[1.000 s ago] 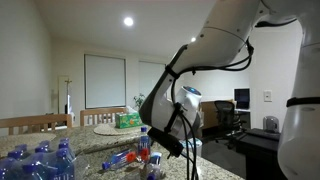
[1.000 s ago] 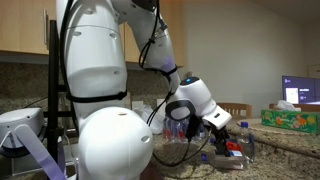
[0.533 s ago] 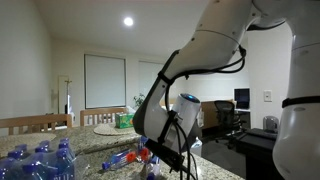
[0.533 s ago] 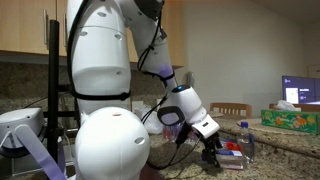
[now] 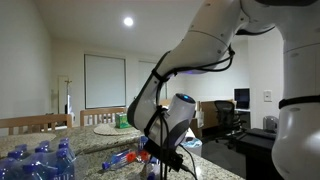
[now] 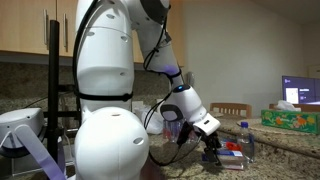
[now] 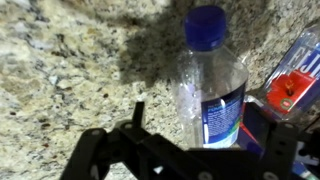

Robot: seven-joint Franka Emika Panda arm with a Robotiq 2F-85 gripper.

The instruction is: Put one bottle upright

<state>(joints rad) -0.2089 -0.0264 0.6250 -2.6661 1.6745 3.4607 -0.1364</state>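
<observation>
Your hand point(image 7: 197, 115) has dropped since a second ago. In both exterior views it now sits lower, close over the granite surface point(image 7: 70, 70), and it has barely shifted in the last half second. The fingers point(image 7: 137, 108) are apart, not clamping anything. The clear bottle point(image 7: 212, 85) sits between them; its blue cap points away from the hand and there is a gap on the one finger side that shows. It looks like it's lying on its side, but you can't be sure from the wrist view. A red-labelled bottle point(image 7: 295, 80) lies just beside it, past the hand's far finger.
</observation>
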